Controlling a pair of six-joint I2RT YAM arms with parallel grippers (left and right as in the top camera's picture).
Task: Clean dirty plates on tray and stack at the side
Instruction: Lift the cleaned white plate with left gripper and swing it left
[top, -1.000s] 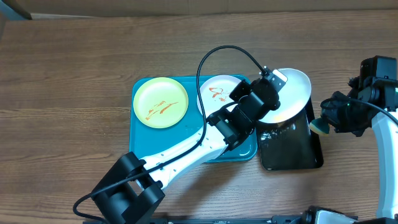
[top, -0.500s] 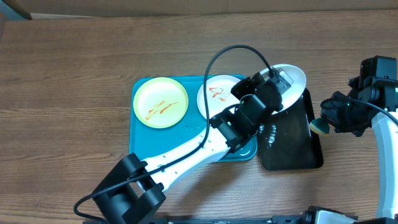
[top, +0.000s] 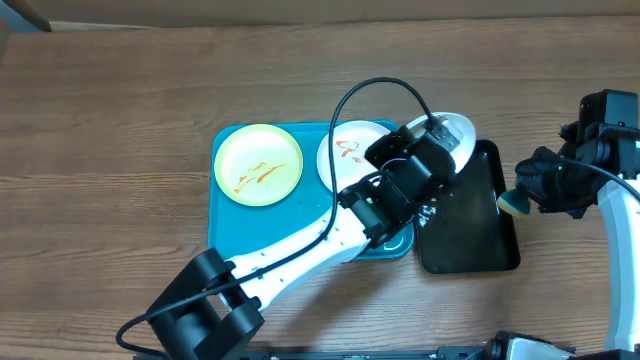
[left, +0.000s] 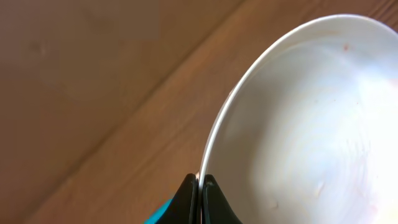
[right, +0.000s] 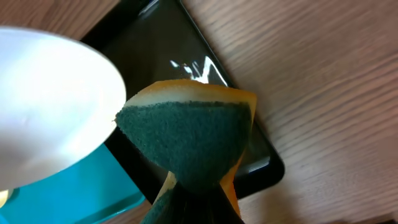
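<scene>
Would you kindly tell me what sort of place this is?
Probably a robot lab bench staged for dishwashing: a wooden table, a turquoise tray of sauce-smeared plates, a sponge in the right gripper.

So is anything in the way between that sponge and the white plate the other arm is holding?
Nothing visible does. The sponge, pinched in the right jaws, faces the held plate across an open gap; the black tray only lies flat below it. The left jaws grip the plate's far rim, clear of that path.
</scene>
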